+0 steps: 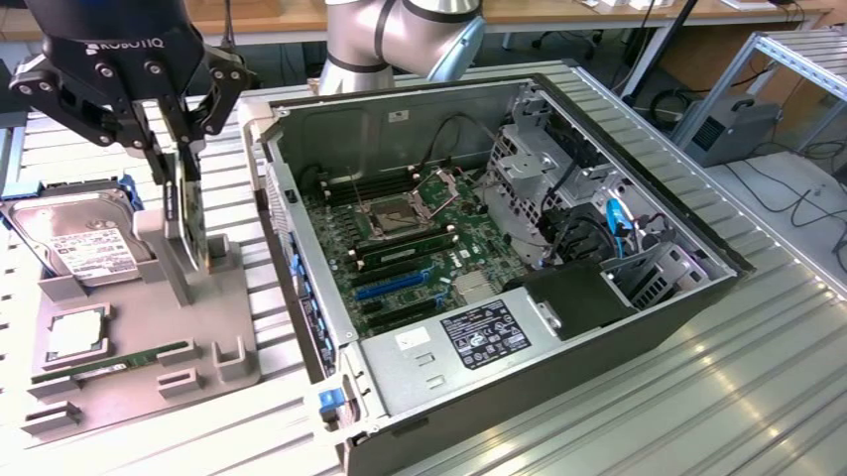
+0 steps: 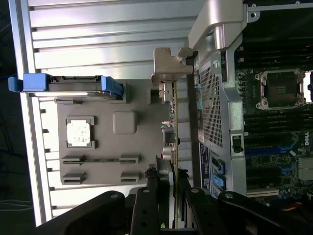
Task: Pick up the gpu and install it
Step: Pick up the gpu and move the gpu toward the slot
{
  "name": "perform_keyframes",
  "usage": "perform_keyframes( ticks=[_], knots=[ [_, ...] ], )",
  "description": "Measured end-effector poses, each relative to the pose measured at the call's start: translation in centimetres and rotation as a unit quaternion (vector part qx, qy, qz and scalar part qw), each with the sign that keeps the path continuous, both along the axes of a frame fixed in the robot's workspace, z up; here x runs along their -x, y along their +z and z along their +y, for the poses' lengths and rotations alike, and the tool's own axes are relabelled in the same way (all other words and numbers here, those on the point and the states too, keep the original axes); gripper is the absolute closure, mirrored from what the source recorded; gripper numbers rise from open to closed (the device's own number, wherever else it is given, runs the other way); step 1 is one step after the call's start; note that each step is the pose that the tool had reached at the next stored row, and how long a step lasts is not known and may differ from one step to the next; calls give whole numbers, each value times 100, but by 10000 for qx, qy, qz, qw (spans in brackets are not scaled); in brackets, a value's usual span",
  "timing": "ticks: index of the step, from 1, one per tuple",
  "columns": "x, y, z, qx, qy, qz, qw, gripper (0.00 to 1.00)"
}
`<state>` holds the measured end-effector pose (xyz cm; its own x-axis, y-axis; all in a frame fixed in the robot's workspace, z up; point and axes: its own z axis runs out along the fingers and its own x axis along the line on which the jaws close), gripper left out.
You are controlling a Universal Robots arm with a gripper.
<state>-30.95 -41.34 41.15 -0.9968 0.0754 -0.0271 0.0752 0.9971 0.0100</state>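
The gpu is a thin card with a green board, standing on edge in a grey stand to the exterior view's left of the open computer case. Its lower edge sits down among the stand's posts. My gripper hangs straight above it, its black fingers shut on the card's upper part. In the wrist view the gpu shows edge-on, running away from my gripper, with a finger pressed to each side. The motherboard lies exposed inside the case, with blue expansion slots near its front.
The grey fixture tray also holds a silver hard drive in a blue bracket, a square processor chip and a narrow green memory stick. The case's metal side wall stands close beside the stand. Ribbed metal table all around.
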Motion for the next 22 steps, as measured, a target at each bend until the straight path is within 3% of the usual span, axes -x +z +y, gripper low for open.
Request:
perform_keyframes(
  ticks=[22],
  knots=[
    [0, 118, 0, 0, 0, 0, 10000, 73]
  ],
)
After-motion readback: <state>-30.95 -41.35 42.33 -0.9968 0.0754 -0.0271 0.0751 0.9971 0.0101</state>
